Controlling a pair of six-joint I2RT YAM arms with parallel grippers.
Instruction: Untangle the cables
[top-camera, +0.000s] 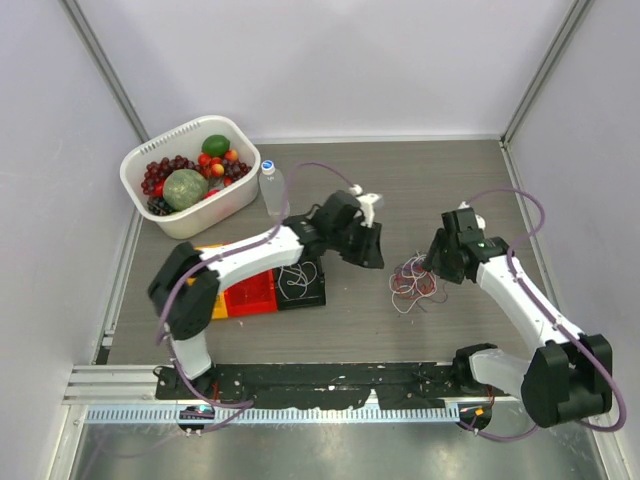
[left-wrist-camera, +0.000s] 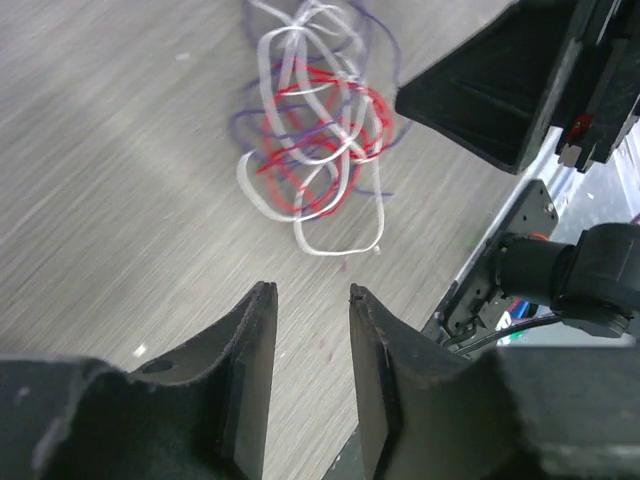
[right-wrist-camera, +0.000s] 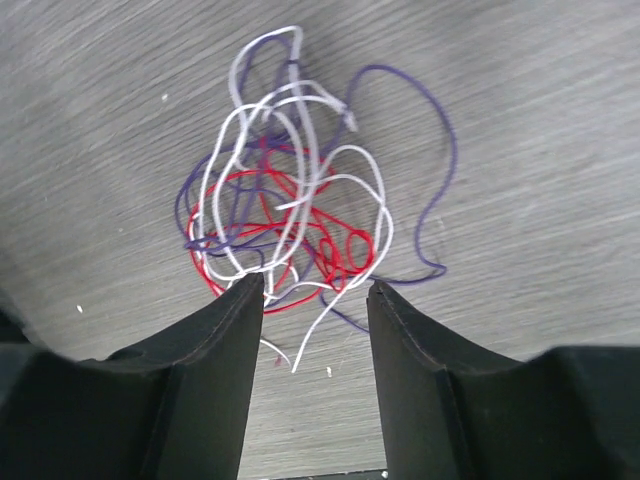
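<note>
1. White plastic basket (top-camera: 147, 196) of fruit sits at 10 o'clock on the bench (top-camera: 420, 190), hard against the left wall, with a clear bottle (top-camera: 271, 190) upright just beside it at its 3 o'clock.
2. Yellow, red and black flat trays (top-camera: 262, 290) lie in a row under the left arm, at 8 o'clock from the left fingers.
3. Left fingers (left-wrist-camera: 250, 350) are partly spread with bare bench showing through the gap. They hold nothing and touch nothing.
4. Red, white and dark purple cables (left-wrist-camera: 315, 150) lie in one loose tangle on the bench at 3 o'clock from the left fingertips, apart from them. In the top view the tangle sits between the two arms, right of centre.
5. Right fingers (right-wrist-camera: 225, 350) are about half open and pinch nothing. Their tips stand over the near edge of the tangle, and a white strand runs out between them. Whether the tips touch a strand cannot be told.
6. Bare bench lies open at 12 o'clock beyond the tangle, up to the back wall. At 6 o'clock open bench runs to the front rail.
</note>
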